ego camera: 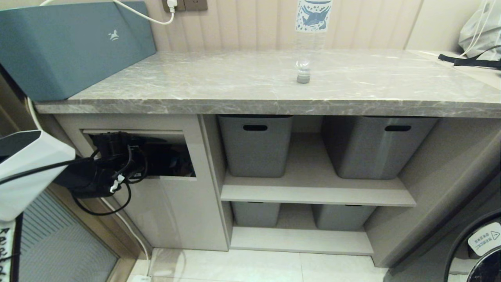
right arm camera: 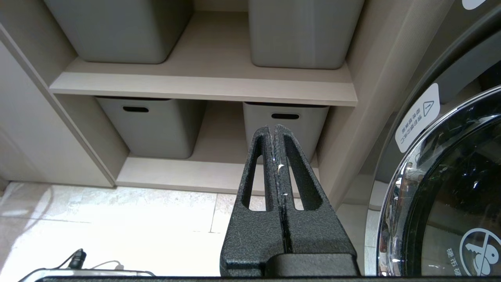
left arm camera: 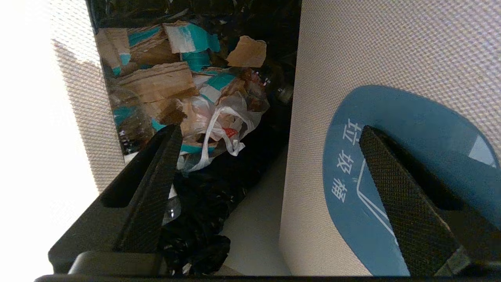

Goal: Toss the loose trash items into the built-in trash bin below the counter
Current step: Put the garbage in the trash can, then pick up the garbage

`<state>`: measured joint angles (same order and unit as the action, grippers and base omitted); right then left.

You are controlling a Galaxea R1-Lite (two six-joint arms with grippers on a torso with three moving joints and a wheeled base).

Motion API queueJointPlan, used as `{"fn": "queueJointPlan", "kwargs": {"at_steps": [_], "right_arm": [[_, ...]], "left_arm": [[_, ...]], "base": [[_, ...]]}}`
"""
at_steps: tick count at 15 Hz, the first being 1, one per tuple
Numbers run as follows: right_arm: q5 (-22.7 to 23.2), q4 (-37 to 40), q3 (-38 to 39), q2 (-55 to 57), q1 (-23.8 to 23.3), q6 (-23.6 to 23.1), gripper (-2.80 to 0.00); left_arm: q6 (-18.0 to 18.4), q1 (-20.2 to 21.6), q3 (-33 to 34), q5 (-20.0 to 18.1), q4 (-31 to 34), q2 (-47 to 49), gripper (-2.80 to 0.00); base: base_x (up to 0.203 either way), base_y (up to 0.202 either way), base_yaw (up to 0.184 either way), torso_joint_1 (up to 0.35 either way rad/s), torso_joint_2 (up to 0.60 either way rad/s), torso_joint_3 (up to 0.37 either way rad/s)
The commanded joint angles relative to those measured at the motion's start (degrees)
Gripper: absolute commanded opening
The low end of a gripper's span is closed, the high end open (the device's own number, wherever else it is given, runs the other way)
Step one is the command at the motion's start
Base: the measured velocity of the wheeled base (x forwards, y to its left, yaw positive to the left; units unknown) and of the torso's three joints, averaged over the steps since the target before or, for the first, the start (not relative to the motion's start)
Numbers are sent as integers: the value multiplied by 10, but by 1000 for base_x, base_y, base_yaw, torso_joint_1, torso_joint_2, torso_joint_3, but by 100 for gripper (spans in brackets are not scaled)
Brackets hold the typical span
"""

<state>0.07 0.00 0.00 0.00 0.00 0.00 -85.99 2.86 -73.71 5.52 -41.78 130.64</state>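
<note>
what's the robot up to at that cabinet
The left end effector is at the built-in trash bin below the counter, its flap pushed in. Its fingers stand wide apart and hold nothing, over cardboard scraps and a plastic bag inside. One clear bottle stands upside down on the counter, yet to be thrown away. The right end effector hangs shut and idle near the lower shelves.

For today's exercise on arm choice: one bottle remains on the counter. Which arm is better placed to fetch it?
Probably right. The left pincer is open and empty at the trash bin's flap, well to the left of the bottle. The right pincer is shut, low by the bottom shelf.
</note>
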Motion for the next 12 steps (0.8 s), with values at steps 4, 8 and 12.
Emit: {"fn": "queueJointPlan", "kwargs": {"at_steps": [4,8,12], "right_arm": [[0,0,0,0,0,0,-280],[0,0,0,-1,0,0,-280],[0,0,0,0,0,0,-280]], "left_arm": [[-6,1,140,16,-5,-119,0],[5,8,308,62,-7,-297,-280],[176,11,390,70,2,-498,-280]], "base": [[0,0,0,0,0,0],[0,0,0,0,0,0],[0,0,0,0,0,0]]}}
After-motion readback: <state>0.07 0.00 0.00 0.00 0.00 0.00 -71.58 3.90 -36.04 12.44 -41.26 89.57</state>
